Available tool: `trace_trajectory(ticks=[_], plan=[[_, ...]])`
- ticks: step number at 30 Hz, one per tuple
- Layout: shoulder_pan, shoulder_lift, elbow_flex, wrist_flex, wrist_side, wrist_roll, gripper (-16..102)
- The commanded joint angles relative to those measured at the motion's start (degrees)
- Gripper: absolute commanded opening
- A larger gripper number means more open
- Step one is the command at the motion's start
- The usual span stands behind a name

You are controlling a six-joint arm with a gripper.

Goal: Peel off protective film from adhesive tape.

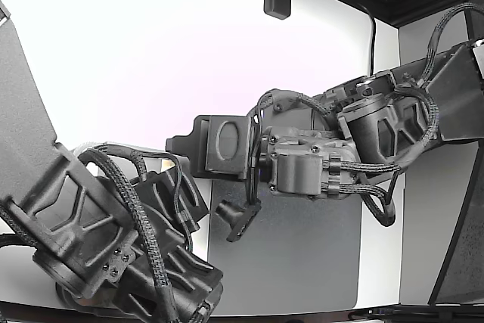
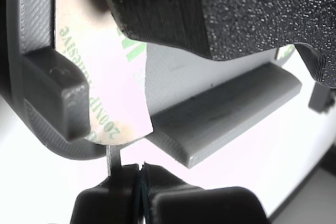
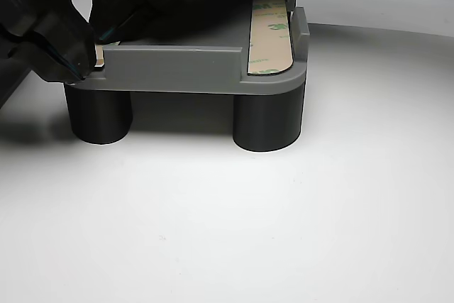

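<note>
Crowding the exterior view are two dark arms with braided cables: one bulky arm [image 1: 98,232] low at that view's left, the other [image 1: 363,141] reaching in from the right, both over a white bench [image 1: 113,58] with a grey mat [image 1: 302,262] on it. Between them sits a dark block-shaped part [image 1: 219,145], largely hidden by the arm bodies.

In the other view, a grey fixture [image 3: 177,69] stands on dark round legs [image 3: 268,122] on the bench. A strip of adhesive tape [image 3: 271,37] lies along its far-right edge, its tan film printed in green with "3M". Black arm parts overhang the fixture's near-left corner and hide what lies beneath them.

The wrist view shows the film [image 2: 105,82] curved away from the grey fixture wall [image 2: 173,77], with sideways green lettering reading about "200MP" and "adhesive". The gripper [image 2: 140,174] has its fingers [image 2: 163,182] pressed together just short of the film's edge. A raised grey ledge [image 2: 226,114] runs beside it.
</note>
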Motion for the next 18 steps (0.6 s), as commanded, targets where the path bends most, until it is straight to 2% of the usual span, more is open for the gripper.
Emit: trace_trajectory(ticks=[1,18], plan=[[-0.18,1.14,-1.93,-0.18,0.18,0.09,-11],[1.32,1.41,-2.11,1.05,1.41,1.49,-11]])
